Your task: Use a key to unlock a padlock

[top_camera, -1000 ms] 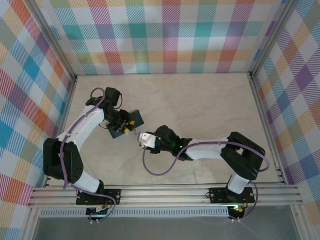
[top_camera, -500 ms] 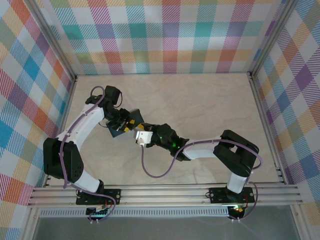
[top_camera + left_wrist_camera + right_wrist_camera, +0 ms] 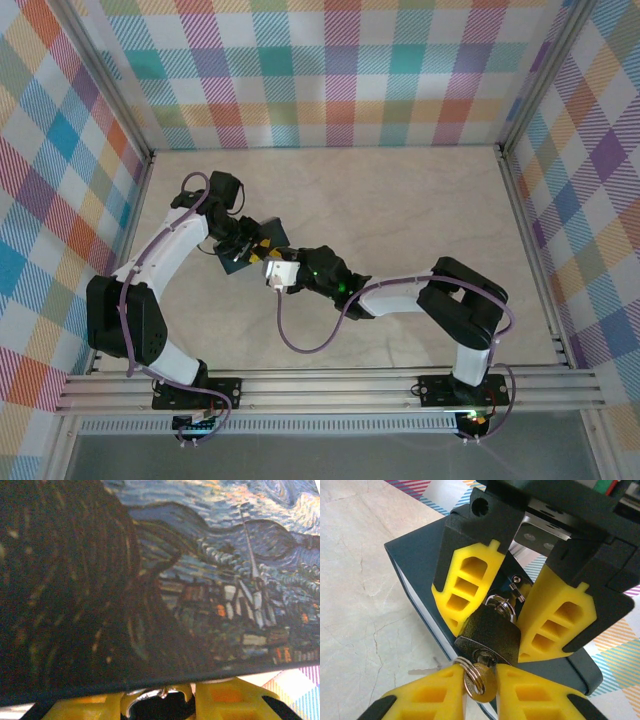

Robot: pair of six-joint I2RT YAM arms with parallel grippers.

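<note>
Pinching the key by its brass head between the right fingers, nearly closed, with the blade seated in the padlock. Hooked by its shackle to a blue box, long axis in line with the key, keyway facing the right wrist. Clamped at its sides by the left fingers, part-open.
</note>
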